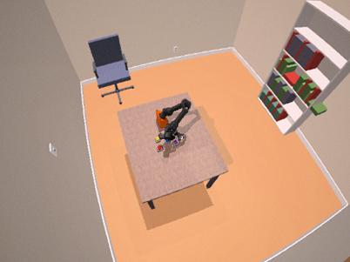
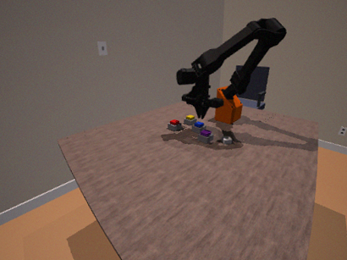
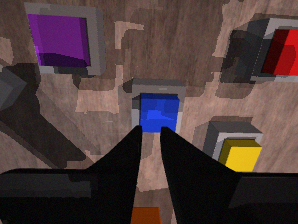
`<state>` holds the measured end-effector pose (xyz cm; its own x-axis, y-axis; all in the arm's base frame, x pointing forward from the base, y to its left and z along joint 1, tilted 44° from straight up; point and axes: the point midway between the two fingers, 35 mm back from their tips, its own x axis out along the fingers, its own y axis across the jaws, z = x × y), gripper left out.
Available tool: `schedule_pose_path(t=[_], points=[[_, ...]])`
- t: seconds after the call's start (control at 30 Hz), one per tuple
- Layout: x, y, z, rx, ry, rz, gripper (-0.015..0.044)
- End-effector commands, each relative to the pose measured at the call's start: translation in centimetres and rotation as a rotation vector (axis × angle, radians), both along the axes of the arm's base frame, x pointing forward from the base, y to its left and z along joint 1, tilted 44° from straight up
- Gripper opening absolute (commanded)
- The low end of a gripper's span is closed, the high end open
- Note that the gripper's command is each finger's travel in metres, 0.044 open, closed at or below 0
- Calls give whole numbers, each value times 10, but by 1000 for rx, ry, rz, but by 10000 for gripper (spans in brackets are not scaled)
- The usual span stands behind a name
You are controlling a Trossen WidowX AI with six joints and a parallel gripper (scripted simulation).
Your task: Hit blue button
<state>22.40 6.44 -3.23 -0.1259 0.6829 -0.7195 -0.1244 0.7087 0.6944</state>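
Observation:
The blue button point(image 1: 167, 140) point(image 2: 198, 124) point(image 3: 159, 112) sits in a grey housing on the table, its cap standing up. My gripper point(image 2: 201, 117) point(image 3: 150, 131) points down above it with a small gap; nothing touches the cap in the exterior view. In the wrist view the two fingertips stand a little apart at the lower edge of the blue cap, with nothing held between them. In the top view the arm hides the fingertips.
Around it stand the purple button point(image 1: 176, 143) point(image 2: 205, 133) point(image 3: 59, 40), the yellow button point(image 1: 157, 139) point(image 2: 190, 117) point(image 3: 242, 156) and the red button point(image 1: 160, 147) point(image 2: 174, 122) point(image 3: 287, 55). A small pale grey object point(image 2: 227, 140) lies beyond the purple one.

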Motion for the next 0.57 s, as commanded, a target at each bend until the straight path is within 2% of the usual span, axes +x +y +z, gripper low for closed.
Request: schedule_pose_path(t=[0.0, 0.13, 0.3, 0.53], points=[[19, 24, 44, -16, -28, 8, 151], [20, 61, 105, -17, -31, 6, 256], [-6, 102, 179, 5, -27, 8, 387], [-13, 108, 191, 11, -25, 10, 400]])
